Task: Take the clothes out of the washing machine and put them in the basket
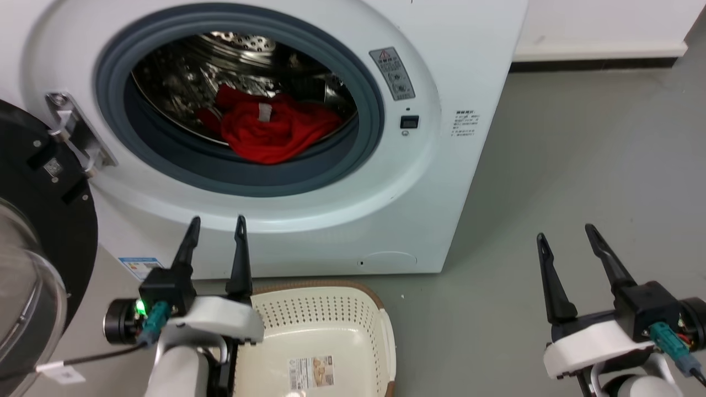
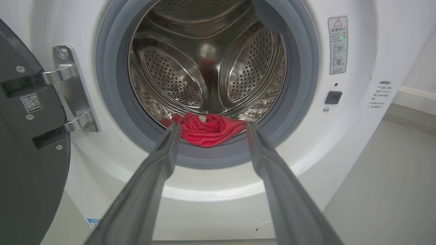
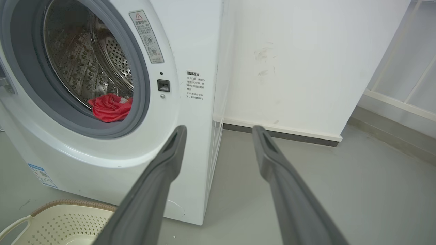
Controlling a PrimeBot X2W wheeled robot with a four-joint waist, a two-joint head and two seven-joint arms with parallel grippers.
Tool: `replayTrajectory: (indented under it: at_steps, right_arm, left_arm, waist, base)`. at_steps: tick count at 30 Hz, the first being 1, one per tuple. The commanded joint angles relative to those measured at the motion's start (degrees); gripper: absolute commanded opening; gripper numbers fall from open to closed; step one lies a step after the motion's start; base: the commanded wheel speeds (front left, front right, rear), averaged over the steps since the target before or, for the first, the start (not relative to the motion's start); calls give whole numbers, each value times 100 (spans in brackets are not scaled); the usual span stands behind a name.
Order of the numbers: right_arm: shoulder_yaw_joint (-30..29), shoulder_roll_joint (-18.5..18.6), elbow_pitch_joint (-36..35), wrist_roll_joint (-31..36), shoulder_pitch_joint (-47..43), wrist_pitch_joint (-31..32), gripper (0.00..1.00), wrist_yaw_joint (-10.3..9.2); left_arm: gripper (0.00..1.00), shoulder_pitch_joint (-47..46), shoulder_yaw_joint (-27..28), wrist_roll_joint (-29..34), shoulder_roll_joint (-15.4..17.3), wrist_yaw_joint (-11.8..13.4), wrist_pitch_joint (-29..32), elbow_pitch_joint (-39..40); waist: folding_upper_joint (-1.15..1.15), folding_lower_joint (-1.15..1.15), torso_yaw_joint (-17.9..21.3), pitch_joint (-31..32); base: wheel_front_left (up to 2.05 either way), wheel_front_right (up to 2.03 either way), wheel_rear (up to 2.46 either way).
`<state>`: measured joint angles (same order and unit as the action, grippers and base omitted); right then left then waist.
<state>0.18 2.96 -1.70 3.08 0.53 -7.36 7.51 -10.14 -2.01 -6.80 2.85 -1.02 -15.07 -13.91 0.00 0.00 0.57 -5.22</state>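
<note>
Hanging before the washer (image 1: 452,182), the left gripper (image 1: 217,220) has its fingers spread apart, holding and touching nothing. The red clothes (image 1: 270,132) lie beyond it at the front lip of the drum (image 2: 177,75), a small white tag (image 1: 265,112) uppermost. The right gripper (image 1: 566,232) is also apart and empty, above the floor (image 1: 551,165). The basket (image 1: 325,285) stands just before the washer, with a printed label (image 1: 311,372) on its bottom. A warning sticker (image 1: 391,73) with a red triangle sits beside the opening; its writing is too small to read.
</note>
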Motion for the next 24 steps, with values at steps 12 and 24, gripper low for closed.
replayTrajectory:
  at_steps: [12, 24]
  right_arm:
    - [183, -15, -169, -236, 847, -223, 100, -4]
    - [473, -16, 161, -527, 1563, -546, 100, -4]
  left_arm:
    - [100, -1925, 377, -96, 357, -22, 11, -991]
    - [100, -4199, 449, -126, 1223, -260, 668, -2094]
  waist:
    - [0, 0, 525, -1622]
    - [0, 0, 1177, -2833]
  base:
    - [0, 0, 0]
    - [0, 0, 0]
